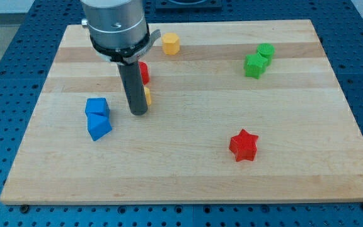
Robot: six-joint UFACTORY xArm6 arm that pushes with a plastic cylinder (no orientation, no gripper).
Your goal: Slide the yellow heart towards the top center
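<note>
The yellow heart (147, 96) is mostly hidden behind my rod; only a yellow sliver shows at the rod's right side, left of the board's centre. My tip (138, 113) rests on the board just below and left of that sliver, touching or nearly touching it. A red block (144, 72) sits directly above the yellow heart, partly hidden by the rod, shape unclear. A yellow hexagon block (171, 44) lies near the top edge, a little left of top centre.
Two blue blocks (97, 117) sit together to the left of my tip. Two green blocks (259, 60) lie at the upper right. A red star (243, 145) lies at the lower right. The wooden board (188, 183) is edged by a blue perforated table.
</note>
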